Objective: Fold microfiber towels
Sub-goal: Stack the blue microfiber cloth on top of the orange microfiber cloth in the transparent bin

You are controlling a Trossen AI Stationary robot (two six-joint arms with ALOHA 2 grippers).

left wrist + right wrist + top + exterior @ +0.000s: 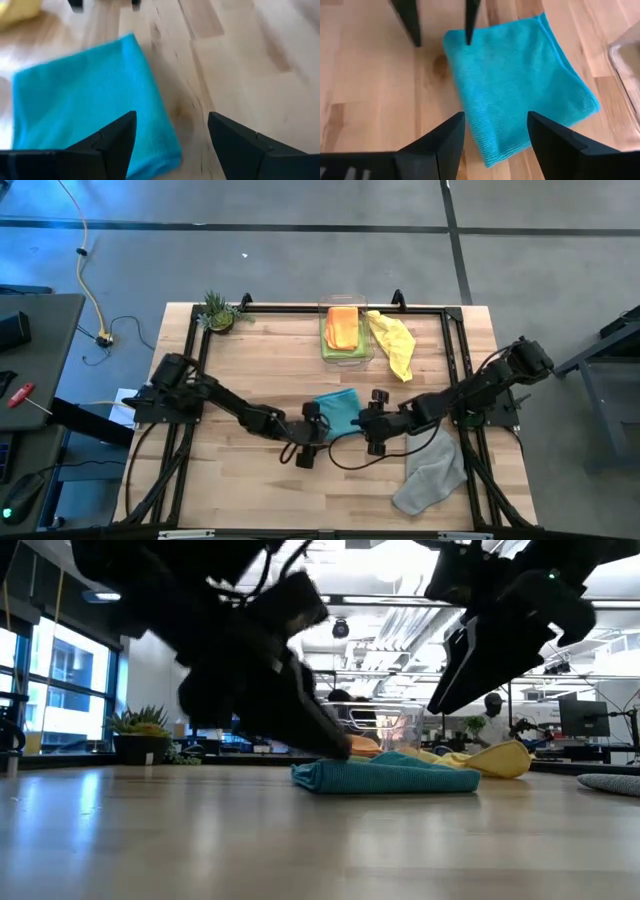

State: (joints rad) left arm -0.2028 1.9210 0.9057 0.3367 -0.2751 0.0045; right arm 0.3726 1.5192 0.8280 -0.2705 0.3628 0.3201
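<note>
A teal blue towel (337, 406) (520, 85) lies folded flat near the middle of the table. My left gripper (172, 135) (316, 426) stands open at the towel's near left corner, one finger over the cloth and one over bare wood. My right gripper (495, 135) (362, 423) is open and hangs above the towel's near right part, raised clear of it in the low view (450, 690). An orange towel (342, 326) lies on a lime green one in the clear bin. A yellow towel (392, 344) lies beside the bin and a grey towel (432, 472) at the near right. My left gripper: one fingertip (468, 30) stands at the teal towel's corner (451, 40), coming slanting down from the table's near left. I cannot tell whether it touches the cloth.
The clear plastic bin (366, 356) stands at the far middle, with a small potted plant (222, 312) at the far left corner. A black frame rail (300, 308) runs along the table's far edge. Bare wood lies at the near left.
</note>
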